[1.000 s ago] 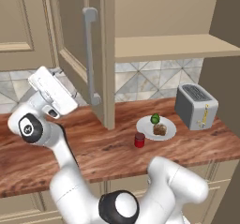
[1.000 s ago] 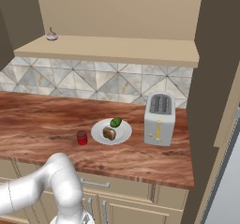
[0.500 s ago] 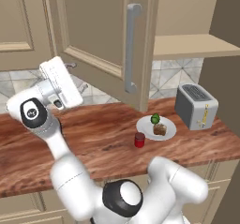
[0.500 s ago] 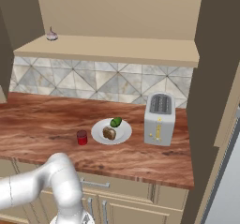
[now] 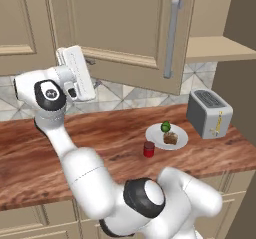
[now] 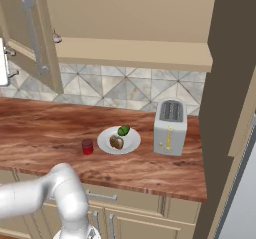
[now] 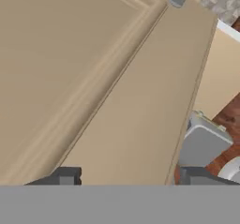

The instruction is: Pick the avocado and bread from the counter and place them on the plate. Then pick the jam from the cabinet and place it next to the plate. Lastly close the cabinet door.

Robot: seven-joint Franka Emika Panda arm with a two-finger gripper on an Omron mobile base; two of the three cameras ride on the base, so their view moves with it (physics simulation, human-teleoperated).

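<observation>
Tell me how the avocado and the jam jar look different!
The avocado is green and roundish; the jam jar is red and shaped like a little can. The avocado sits on the plate, while the jam jar stands on the counter beside it. Both are small.

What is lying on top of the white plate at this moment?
On the plate lie the avocado and the bread, side by side. The plate surface around them is bare. The jam stands on the counter beside the plate.

arm (image 5: 75, 158): glossy white rounded links; joints: dark discs (grey-ringed); fingertips (image 7: 65, 176): dark grey
</observation>
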